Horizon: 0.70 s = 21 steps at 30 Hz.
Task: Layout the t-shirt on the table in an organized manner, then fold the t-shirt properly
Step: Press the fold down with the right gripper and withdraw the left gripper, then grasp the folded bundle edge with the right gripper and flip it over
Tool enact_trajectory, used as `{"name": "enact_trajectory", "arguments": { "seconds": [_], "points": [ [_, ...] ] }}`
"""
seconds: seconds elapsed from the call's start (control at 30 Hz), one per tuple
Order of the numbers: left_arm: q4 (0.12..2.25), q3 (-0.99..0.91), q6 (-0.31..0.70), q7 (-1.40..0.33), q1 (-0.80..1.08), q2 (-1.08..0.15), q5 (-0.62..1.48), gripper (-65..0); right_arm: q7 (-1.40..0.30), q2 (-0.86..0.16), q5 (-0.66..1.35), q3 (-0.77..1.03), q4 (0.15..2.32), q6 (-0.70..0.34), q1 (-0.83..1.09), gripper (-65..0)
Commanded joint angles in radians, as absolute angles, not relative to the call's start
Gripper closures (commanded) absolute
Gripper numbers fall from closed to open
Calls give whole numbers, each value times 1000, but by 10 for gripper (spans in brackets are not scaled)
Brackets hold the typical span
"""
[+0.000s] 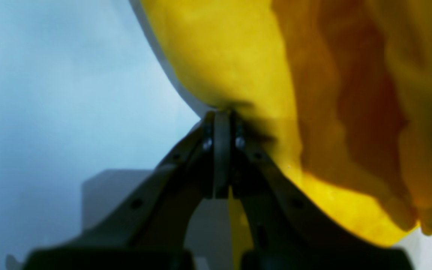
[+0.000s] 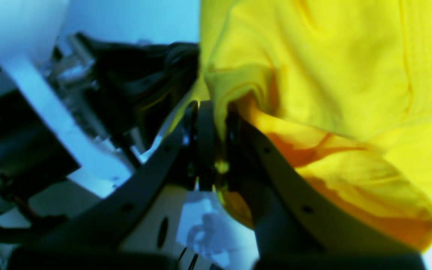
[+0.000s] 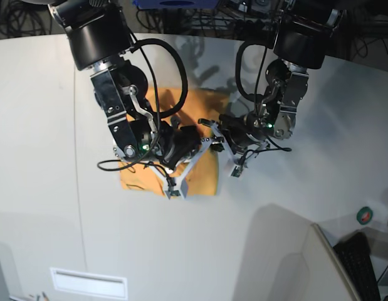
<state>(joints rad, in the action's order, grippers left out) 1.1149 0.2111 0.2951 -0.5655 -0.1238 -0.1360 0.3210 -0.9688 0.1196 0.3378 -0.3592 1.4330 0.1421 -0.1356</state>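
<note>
On a wide pale bench (image 3: 43, 125), two robot arms are meeting over an orange t-shirt (image 3: 203, 179) bunched at centre. Left gripper (image 1: 222, 123) is empty and right gripper (image 2: 216, 116) is pinching cloth, fingers clamped together. Judging so, the shirt is being spread; the right gripper letting go of the cloth seems next. Cables are crowding twelve o'clock.

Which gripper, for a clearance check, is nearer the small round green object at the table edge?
Left. The left gripper is empty, nearer the green object; the right gripper pinches the light-orange cotton t-shirt farther off.
</note>
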Motion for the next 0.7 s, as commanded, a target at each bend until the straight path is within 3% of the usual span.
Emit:
{"name": "enact_trajectory", "arguments": {
  "seconds": [0.0,0.33,0.5,0.6,0.67],
  "points": [
    [1132,208,302,-549,-137,-136,329,0,-952,131,349,-358,1449,142,-159,0],
    [1162,194,302,-549,-133,-154,338,0,-941,133,349,-357,1412,145,-159,0],
    [1388,-25,305,-558,-12,-213,334,0,-917,133,351,-357,1412,145,-154,0],
    [1486,-122,306,-558,79,-272,340,0,-917,133,351,-357,1414,145,-153,-299],
    [1509,-177,306,-558,137,-308,340,0,-912,133,360,-357,1414,145,-153,-443]
  ]
}}
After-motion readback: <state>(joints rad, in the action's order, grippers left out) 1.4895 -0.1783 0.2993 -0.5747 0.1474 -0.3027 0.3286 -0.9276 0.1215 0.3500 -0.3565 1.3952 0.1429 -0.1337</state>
